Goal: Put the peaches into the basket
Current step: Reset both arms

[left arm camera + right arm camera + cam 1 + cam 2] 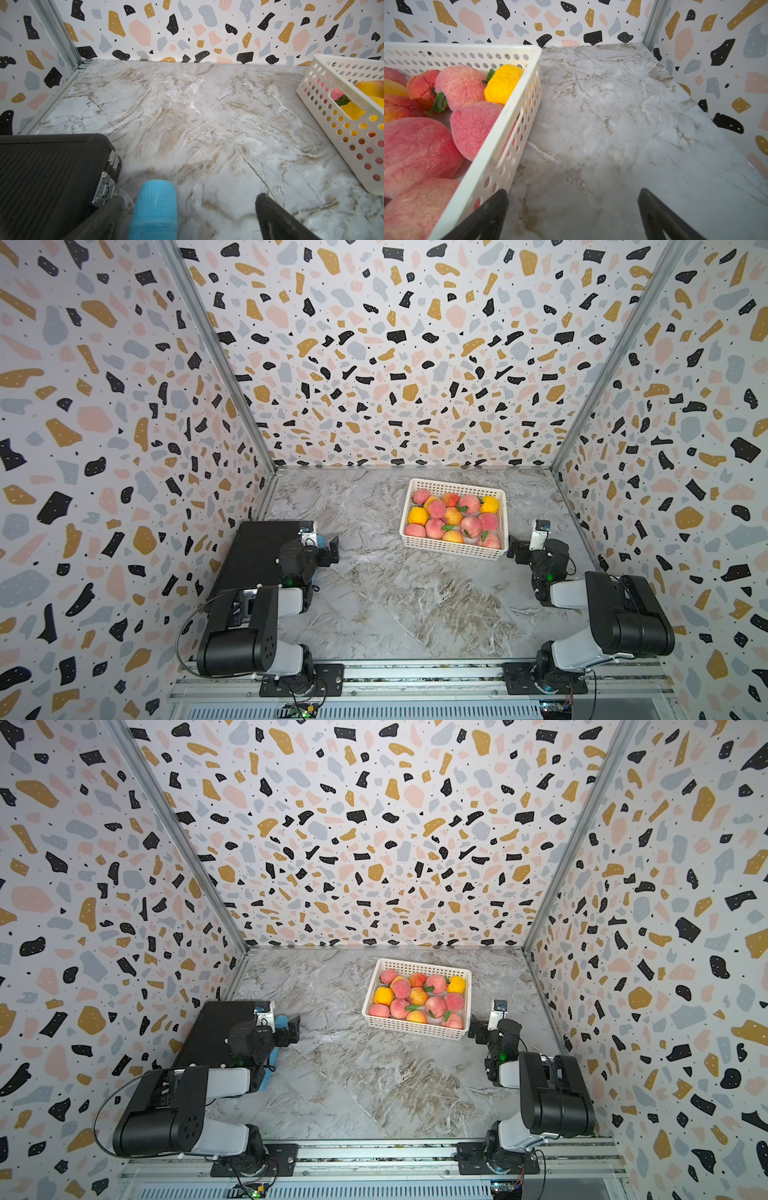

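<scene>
A: What is surrounding the worktop (395, 605)?
B: Three walls (374, 344) are enclosing it, each wearing a terrazzo print of black, ochre, pink and grey-blue chips on white.
A: And the corners?
B: Bare metal posts (218, 352) are running up both far corners. The worktop is showing grey marble veining with soft, even light falling over it, and a metal rail (415, 673) is lining its near edge.

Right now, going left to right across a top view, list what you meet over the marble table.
Flat black ribbed box → black left pincer → white perforated plastic basket holding the round pink, orange and yellow peaches → black right pincer.
</scene>
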